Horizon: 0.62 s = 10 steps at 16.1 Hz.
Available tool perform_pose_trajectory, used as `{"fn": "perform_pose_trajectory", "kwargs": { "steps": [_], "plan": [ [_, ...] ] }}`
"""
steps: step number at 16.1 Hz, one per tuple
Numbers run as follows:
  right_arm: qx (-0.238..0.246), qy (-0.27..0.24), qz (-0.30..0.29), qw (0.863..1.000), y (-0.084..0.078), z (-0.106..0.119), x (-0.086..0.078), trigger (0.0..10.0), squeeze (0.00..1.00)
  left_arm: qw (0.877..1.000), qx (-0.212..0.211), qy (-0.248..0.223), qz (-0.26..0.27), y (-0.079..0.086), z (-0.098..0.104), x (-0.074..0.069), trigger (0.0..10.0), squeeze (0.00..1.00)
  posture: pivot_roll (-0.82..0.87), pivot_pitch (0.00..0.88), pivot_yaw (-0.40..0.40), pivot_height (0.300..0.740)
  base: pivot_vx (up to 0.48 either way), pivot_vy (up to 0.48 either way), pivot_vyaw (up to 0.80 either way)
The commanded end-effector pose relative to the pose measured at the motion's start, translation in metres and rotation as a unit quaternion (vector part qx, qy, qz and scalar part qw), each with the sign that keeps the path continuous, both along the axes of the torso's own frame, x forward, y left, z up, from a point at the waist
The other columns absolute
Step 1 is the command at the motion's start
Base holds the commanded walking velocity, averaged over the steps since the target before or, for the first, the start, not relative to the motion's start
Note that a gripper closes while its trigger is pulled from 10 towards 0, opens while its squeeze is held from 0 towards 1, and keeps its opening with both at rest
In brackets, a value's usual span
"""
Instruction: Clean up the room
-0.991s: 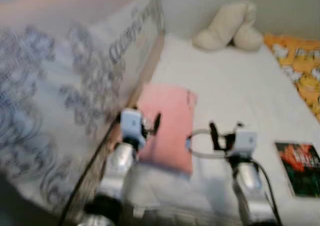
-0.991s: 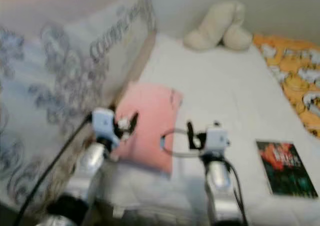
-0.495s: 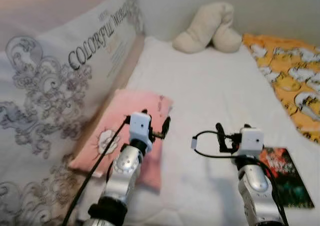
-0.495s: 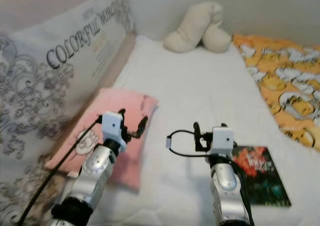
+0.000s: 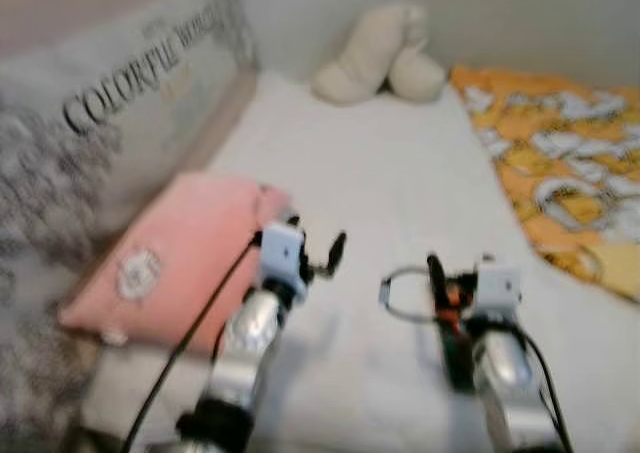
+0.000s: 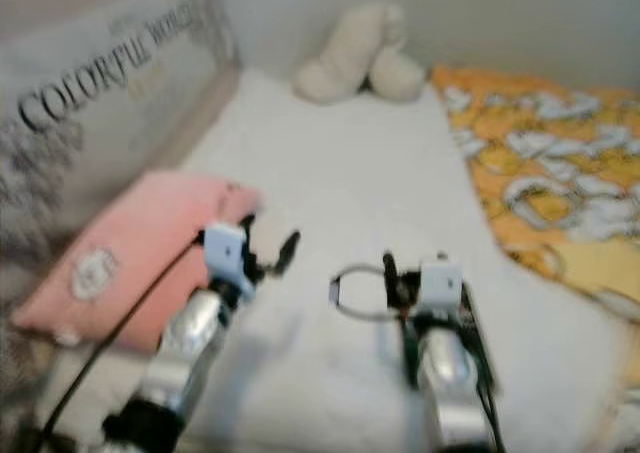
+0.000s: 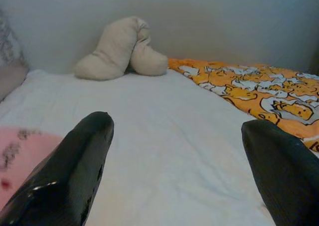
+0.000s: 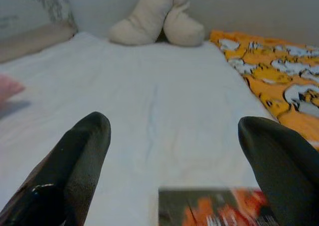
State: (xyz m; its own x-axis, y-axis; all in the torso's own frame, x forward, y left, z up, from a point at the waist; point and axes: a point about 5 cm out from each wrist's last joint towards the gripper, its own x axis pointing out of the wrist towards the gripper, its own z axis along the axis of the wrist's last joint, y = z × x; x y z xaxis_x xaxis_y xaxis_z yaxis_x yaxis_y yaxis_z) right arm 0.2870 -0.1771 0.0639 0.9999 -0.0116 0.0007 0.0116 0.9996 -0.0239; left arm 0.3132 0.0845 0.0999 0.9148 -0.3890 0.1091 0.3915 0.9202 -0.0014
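I look down on a white bed point(image 5: 370, 163), blurred. My left gripper point(image 7: 177, 123) hovers open over the sheet, beside the right edge of a pink pillow point(image 5: 165, 253). My right gripper point(image 8: 173, 121) is open too, with nothing between its fingers; a book point(image 8: 214, 206) with a dark red-and-orange cover lies flat just under it. A cream plush toy point(image 7: 119, 49) rests against the far wall. An orange cartoon-print blanket point(image 5: 560, 163) covers the bed's right side.
A large white pillow printed with grey letters point(image 5: 110, 123) leans along the left side, behind the pink one. The wall point(image 7: 199, 16) closes off the far end of the bed. Bare white sheet stretches between the grippers and the plush toy.
The camera has kept swinging right, so the pillows slid left and more orange blanket shows. The book has gone from beside my right arm to under it. Both grippers stay open.
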Motion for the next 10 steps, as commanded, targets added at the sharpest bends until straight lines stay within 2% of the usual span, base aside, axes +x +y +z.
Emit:
{"fn": "perform_pose_trajectory", "kwargs": {
  "steps": [1,4,5,7,8,9,10],
  "plan": [
    [0.001,-0.001,0.006,1.000,0.003,0.002,0.002,10.0,0.00,1.000,0.002,-0.010,0.001,0.002,0.006,0.003,10.0,0.00,0.04,0.000,0.034,0.740,0.000,-0.480,0.00],
    [0.004,0.005,0.000,1.000,0.002,0.000,0.003,10.0,0.00,1.000,0.004,-0.003,0.002,0.003,0.003,0.002,10.0,0.00,0.04,0.000,0.035,0.740,0.000,-0.480,0.00],
    [0.038,0.055,-0.020,0.998,-0.007,-0.012,0.007,10.0,0.00,0.999,0.032,0.026,0.024,0.006,-0.004,0.012,10.0,0.00,0.05,0.000,0.032,0.740,0.000,-0.469,0.00],
    [0.050,0.070,-0.030,0.996,-0.013,-0.015,0.011,10.0,0.00,0.998,0.030,0.034,0.034,0.007,-0.001,0.021,10.0,0.00,0.05,0.000,0.033,0.740,0.000,-0.469,0.00],
    [0.043,0.071,-0.035,0.996,-0.019,-0.011,0.016,10.0,0.00,0.997,0.051,0.036,0.037,0.008,0.005,0.033,10.0,0.00,0.06,0.000,0.031,0.740,0.330,-0.345,0.00],
    [0.033,0.064,-0.037,0.997,-0.021,-0.009,0.017,10.0,0.00,0.997,0.055,0.050,0.025,0.007,0.003,0.036,10.0,0.00,0.06,0.000,0.027,0.740,0.000,0.000,0.00],
    [0.010,0.054,-0.040,0.998,-0.024,-0.006,0.014,10.0,0.00,0.995,0.039,0.096,0.009,0.005,-0.005,0.038,10.0,0.00,0.06,0.000,0.025,0.740,0.000,0.000,0.00]
  ]
}}
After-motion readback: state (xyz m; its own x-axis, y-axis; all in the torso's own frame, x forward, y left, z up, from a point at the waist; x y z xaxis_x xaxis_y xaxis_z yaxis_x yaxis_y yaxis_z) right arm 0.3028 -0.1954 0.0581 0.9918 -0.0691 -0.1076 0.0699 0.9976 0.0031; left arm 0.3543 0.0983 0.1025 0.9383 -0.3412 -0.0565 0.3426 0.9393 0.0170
